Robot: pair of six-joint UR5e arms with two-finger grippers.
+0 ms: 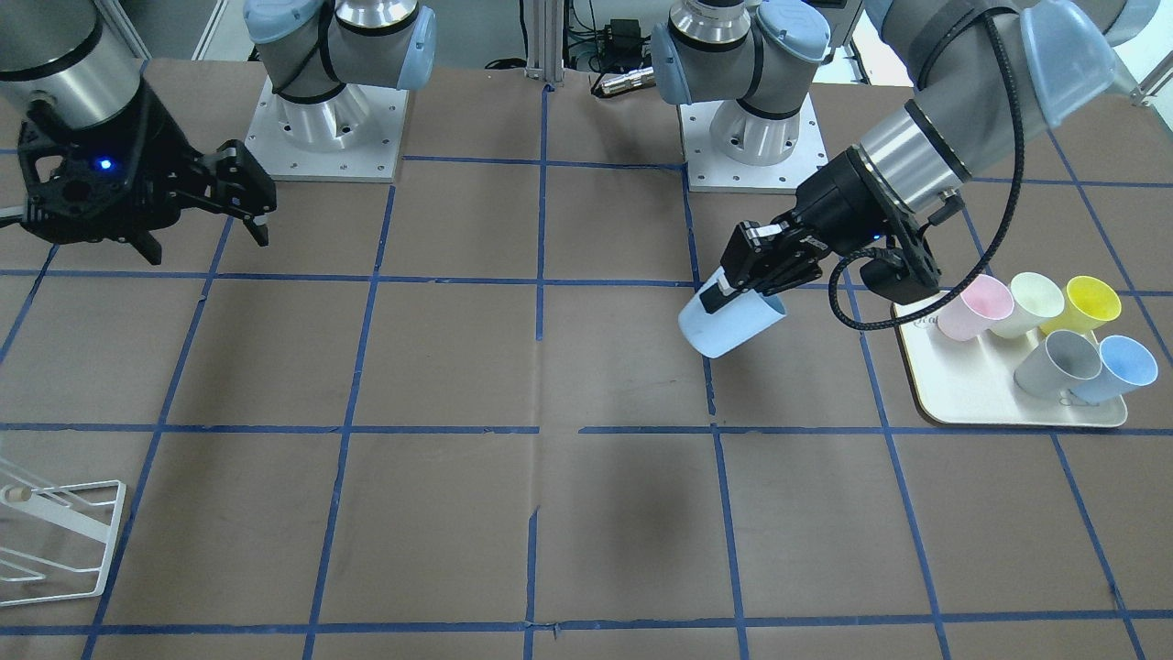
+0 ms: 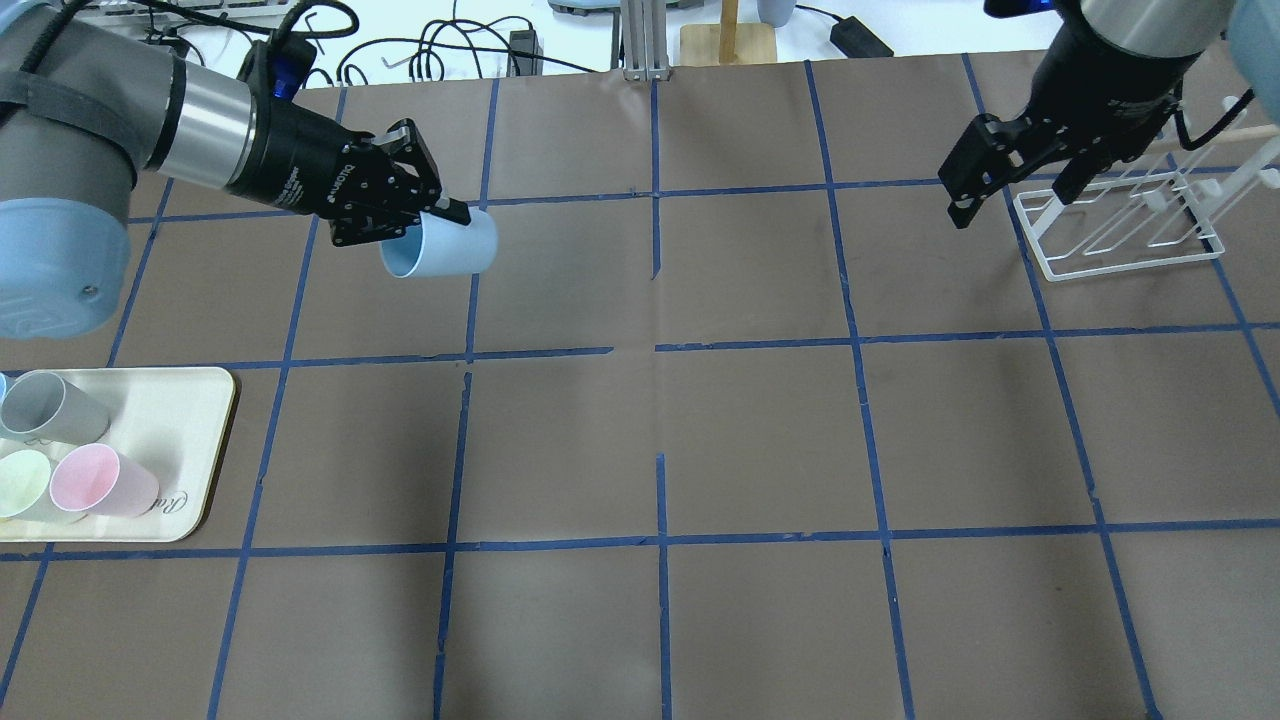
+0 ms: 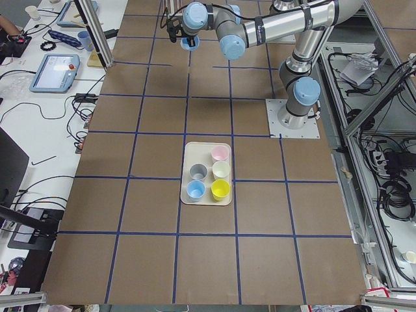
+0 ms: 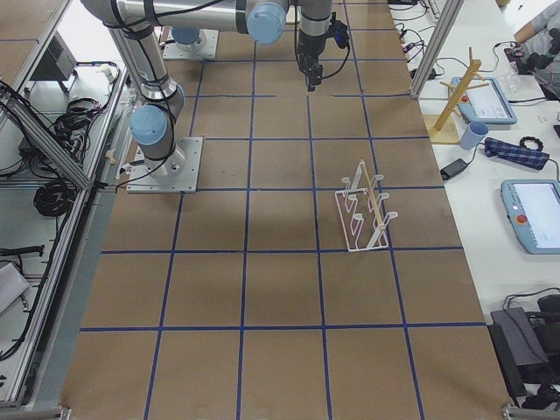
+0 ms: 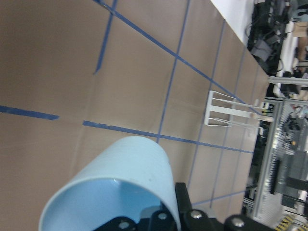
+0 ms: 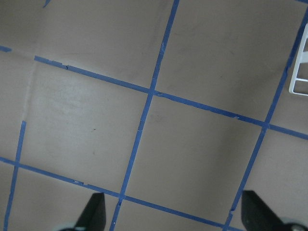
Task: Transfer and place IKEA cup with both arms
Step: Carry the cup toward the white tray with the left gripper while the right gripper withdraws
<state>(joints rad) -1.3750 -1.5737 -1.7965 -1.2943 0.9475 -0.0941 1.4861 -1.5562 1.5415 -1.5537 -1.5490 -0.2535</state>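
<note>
The IKEA cup (image 1: 733,325), a light-blue tumbler, hangs on its side above the table in my left gripper (image 1: 733,289), which is shut on its rim. In the overhead view the cup (image 2: 445,245) points its mouth back toward the left gripper (image 2: 430,215). The left wrist view shows the cup's rim and wall (image 5: 120,178) close up. My right gripper (image 1: 206,234) is open and empty, hovering far from the cup, beside the white wire rack (image 2: 1130,220). It also shows in the overhead view (image 2: 1010,200) and the right wrist view (image 6: 175,214).
A cream tray (image 1: 962,403) holds a pink cup (image 1: 976,307), a cream cup (image 1: 1026,302), a yellow cup (image 1: 1086,302), a grey cup (image 1: 1058,362) and another blue cup (image 1: 1113,367). The wire rack (image 1: 64,541) stands at the table's other end.
</note>
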